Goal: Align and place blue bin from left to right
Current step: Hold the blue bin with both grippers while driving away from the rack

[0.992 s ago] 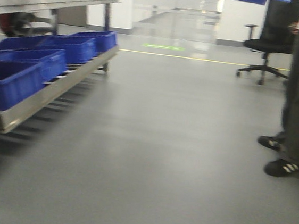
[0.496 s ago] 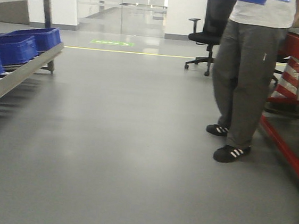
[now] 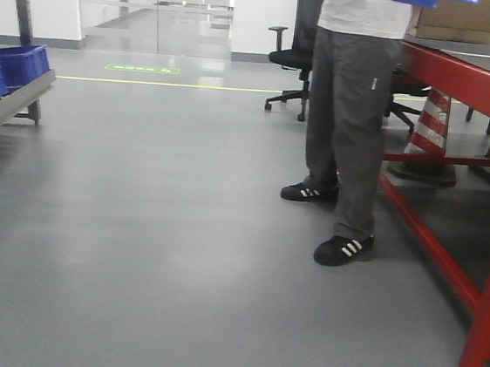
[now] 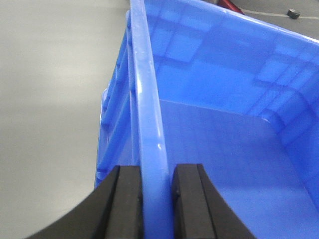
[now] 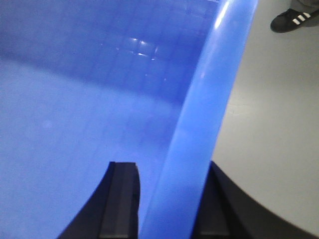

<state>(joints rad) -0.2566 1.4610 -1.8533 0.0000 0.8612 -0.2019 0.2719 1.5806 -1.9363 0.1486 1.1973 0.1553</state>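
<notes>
Blue bin [image 4: 214, 144] aloft, rims pinched in our left gripper [image 4: 155, 172] and right gripper [image 5: 169, 191]; set-down, we judge, not yet done.

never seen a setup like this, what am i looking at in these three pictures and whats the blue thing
This is a two-armed robot on a wheeled base. One camera looks forward across the floor: a person stands beside a red table, with an office chair behind and a rack of smaller blue bins at far left. The other two cameras sit on the wrists. They show the left gripper and right gripper, black pads shut on the rim of the blue bin. Nothing shows inside it.
</notes>
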